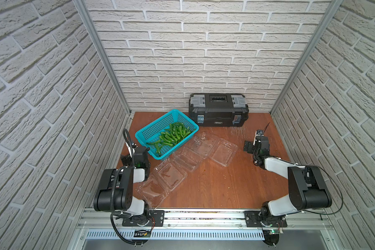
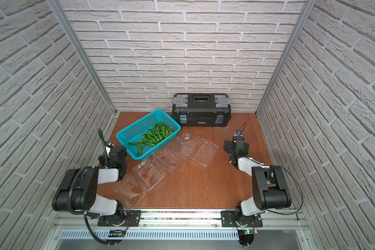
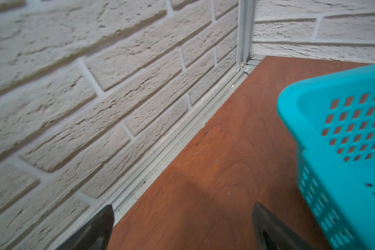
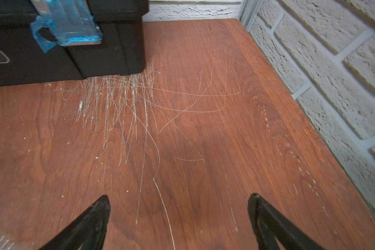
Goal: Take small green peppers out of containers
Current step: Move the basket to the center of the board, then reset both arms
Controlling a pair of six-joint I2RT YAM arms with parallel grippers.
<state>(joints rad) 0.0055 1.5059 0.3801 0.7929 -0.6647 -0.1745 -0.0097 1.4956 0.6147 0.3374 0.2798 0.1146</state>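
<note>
Brown wooden table point(image 1: 214, 186): bare reddish wood along the front edge.
Three clear plastic hinged clamshell containers point(image 1: 187, 159): lying open in a slanted row on the left half of the table, touching or overlapping one another, with the wood visible through each.
Nearest container point(image 1: 170, 175): lid folded out toward the front edge.
Left gripper point(image 3: 183, 206): fingers spread wide, low over bare wood near the left white brick wall point(image 3: 95, 108), just beside a corner of the teal perforated plastic basket point(image 3: 333, 129).
Farthest container point(image 1: 223, 154): toward the middle of the table, well apart from the right gripper.
Right gripper point(image 4: 180, 197): fingers spread wide over bare wood on the right side, pointing toward a corner of the black plastic toolbox point(image 4: 106, 54).
Basket: behind the containers, turned at an angle.
Small green peppers point(image 1: 173, 135): slim and glossy, heaped inside the basket along the side nearest the containers.
Thin white scratches point(image 4: 121, 97): crowded on the wood just before the toolbox.
Toolbox: closed, grey latches on top, standing against the back wall.
</note>
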